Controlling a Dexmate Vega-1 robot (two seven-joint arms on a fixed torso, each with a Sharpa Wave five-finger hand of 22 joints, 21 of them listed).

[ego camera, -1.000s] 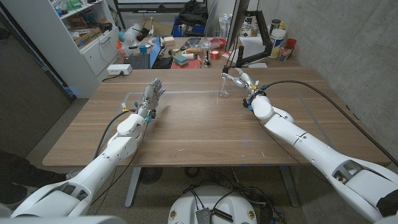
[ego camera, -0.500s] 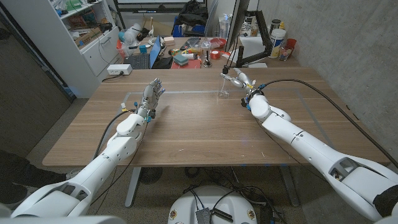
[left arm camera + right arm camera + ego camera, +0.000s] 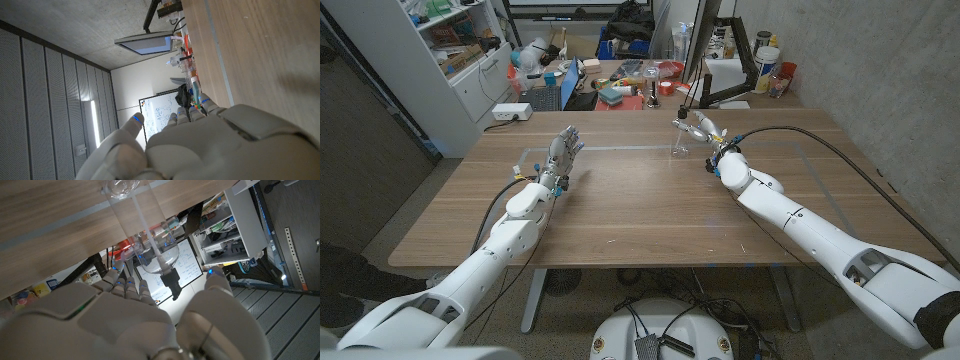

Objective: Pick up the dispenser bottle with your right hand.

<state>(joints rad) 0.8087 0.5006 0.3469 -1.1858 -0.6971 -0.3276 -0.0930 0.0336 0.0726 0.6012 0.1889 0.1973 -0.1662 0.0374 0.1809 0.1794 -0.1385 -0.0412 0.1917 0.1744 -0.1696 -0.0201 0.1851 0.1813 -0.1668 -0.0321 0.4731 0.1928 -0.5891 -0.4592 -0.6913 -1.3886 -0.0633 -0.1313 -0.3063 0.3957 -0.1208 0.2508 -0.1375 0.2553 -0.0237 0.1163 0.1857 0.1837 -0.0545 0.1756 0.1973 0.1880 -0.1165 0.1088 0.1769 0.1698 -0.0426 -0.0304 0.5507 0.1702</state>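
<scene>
The clear dispenser bottle (image 3: 677, 141) with a black pump stands upright on the far middle of the wooden table (image 3: 640, 210). My right hand (image 3: 694, 126) is at the bottle's upper part, just to its right. In the right wrist view the bottle (image 3: 146, 240) sits between the fingers (image 3: 121, 282) and the thumb, with gaps on both sides, so nothing is gripped. My left hand (image 3: 563, 152) stands over the left half of the table with its fingers extended, holding nothing. In the left wrist view, the palm of my left hand (image 3: 200, 145) shows with nothing in it.
Clutter lines the far edge: a white box (image 3: 512, 111), a black monitor arm (image 3: 718, 93), and a white container (image 3: 767, 68). A white shelf unit (image 3: 470, 60) stands at the back left. Thin tape lines mark the tabletop.
My right hand has edged slightly left, closing in around the bottle's top. The left arm has not moved.
</scene>
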